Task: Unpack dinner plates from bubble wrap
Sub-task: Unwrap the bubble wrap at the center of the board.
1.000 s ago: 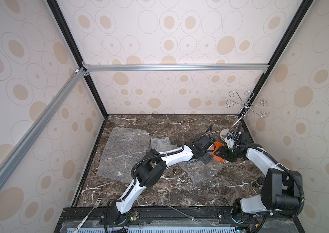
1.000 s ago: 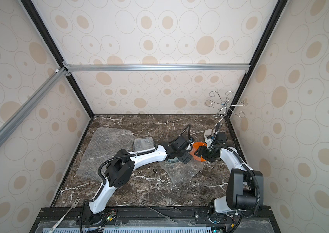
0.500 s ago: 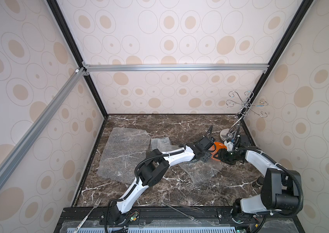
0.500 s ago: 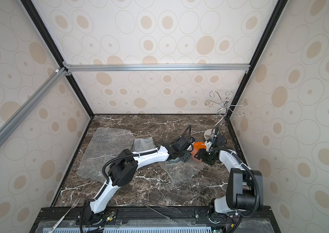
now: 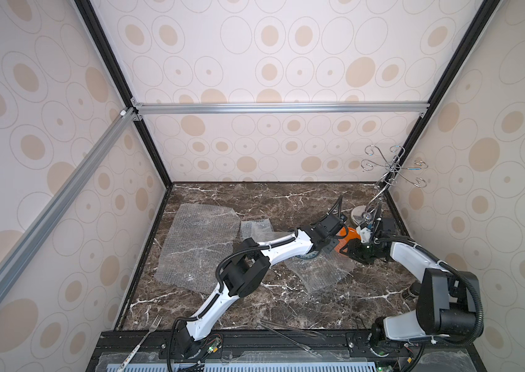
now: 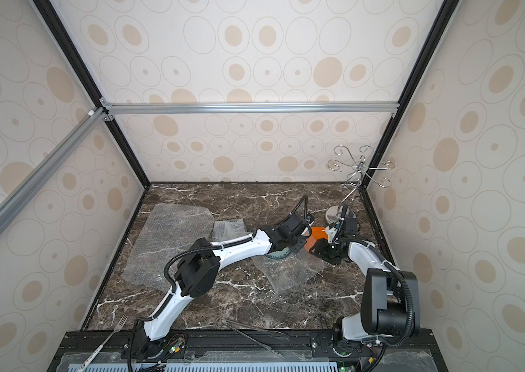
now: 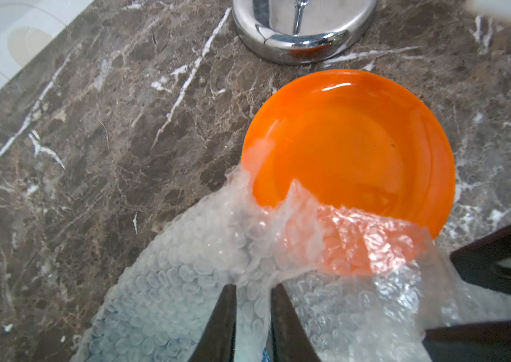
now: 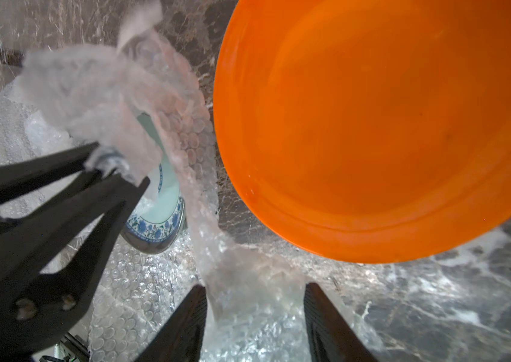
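A loose sheet (image 5: 200, 248) lies flat on the left of the table. The left gripper (image 7: 252, 301) is nipped almost closed on the wrap (image 7: 294, 250), with the pale plate (image 8: 166, 200) just beside it. The orange plate (image 7: 348, 147) lies near the stand base (image 7: 304, 28), wrap lapping one edge, and the right gripper (image 8: 255, 301) stands half-spread astride that wrap, grip unclear.

Orange plate (image 7: 348, 150): round, shallow, glossy, just ahead of left gripper (image 7: 252, 290); near rim under crumpled bubble wrap (image 7: 185, 282), fold pinched by that gripper. Pale plate (image 8: 163, 216), blue-patterned rim: beneath same gripper, partly wrapped. Large sheet (image 5: 196, 248), small sheet (image 5: 256, 227): flat, off to the left.
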You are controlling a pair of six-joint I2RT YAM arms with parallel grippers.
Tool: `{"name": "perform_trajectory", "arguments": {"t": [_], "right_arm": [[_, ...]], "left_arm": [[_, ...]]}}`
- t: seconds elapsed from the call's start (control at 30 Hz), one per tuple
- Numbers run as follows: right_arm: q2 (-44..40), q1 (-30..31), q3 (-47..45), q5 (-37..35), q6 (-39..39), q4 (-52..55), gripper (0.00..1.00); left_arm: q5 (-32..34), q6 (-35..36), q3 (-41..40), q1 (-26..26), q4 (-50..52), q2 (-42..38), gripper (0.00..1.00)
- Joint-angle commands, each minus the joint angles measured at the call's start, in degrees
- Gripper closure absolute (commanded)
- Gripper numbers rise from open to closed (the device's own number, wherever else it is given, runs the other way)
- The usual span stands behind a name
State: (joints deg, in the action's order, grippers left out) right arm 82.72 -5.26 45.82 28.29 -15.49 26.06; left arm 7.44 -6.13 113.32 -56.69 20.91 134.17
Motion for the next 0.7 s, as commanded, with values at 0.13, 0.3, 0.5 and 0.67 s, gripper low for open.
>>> {"name": "perform_trajectory", "arguments": {"t": [0.13, 0.3, 0.5, 0.67], "right_arm": [[0.2, 1.7, -0.5, -0.2, -1.0, -1.1, 0.57], [-0.6, 1.9, -1.0, -1.5, -1.6, -1.3, 0.76], [-2.7, 1.8, -2.1, -1.3, -2.4, -1.6, 0.92], [-4.2, 1.9, -2.6, -1.2, -2.4, -1.1, 1.00]], "left_arm": [[0.5, 1.3, 3.2, -0.3, 3.3, 1.4, 0.89], [0.6, 1.6, 3.7, -0.3, 3.9, 1.4, 0.92], [0.3, 1.6, 4.4, 0.2, 4.4, 1.5, 1.00], [0.1, 1.6, 4.8, 1.2, 4.7, 1.1, 1.00]]}}
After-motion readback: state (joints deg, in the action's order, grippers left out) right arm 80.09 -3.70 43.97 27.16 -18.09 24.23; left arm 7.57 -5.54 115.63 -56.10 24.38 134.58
